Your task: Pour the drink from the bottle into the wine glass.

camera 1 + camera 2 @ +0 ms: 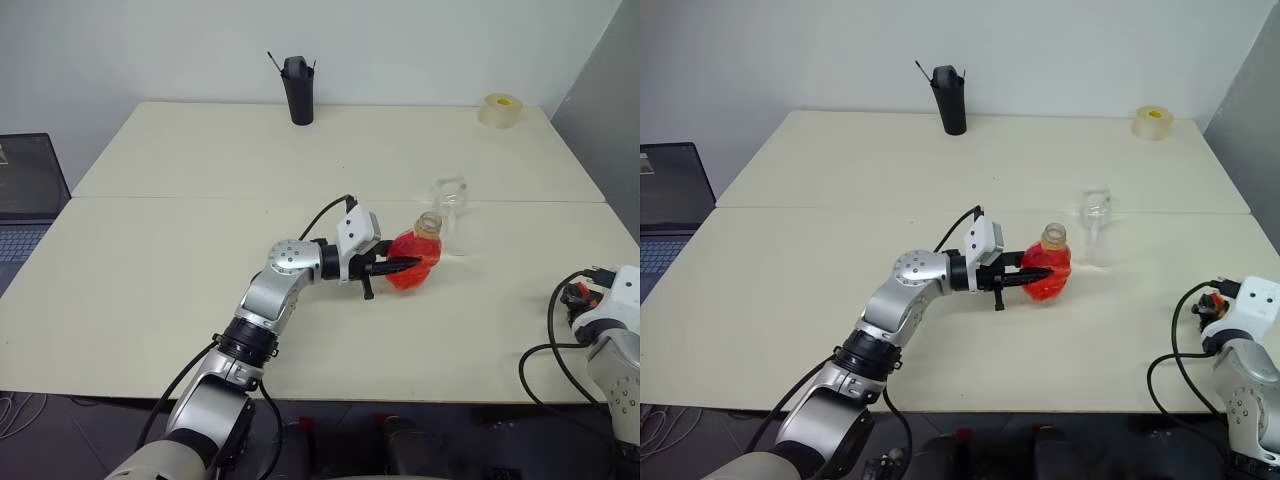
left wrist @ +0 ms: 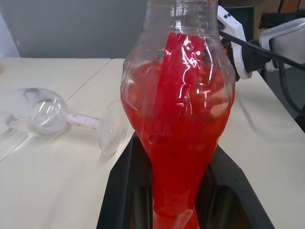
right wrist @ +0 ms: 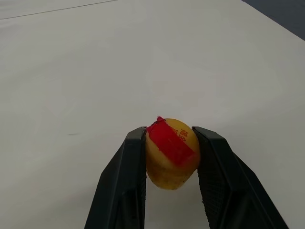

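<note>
My left gripper is shut on the bottle, gripping its rounded body from the side. The bottle holds bright red drink, and its neck is uncapped and leans slightly toward the wine glass. That clear, stemmed wine glass lies on its side on the table just behind and to the right of the bottle, with no drink in its bowl. In the right wrist view, my right gripper is opening around the yellow cap, which carries a strip of red label, low over the table near its right front.
A tall black holder stands at the table's far edge. A roll of tape lies at the far right corner. A laptop sits off the table's left side. A seam crosses the cream tabletop.
</note>
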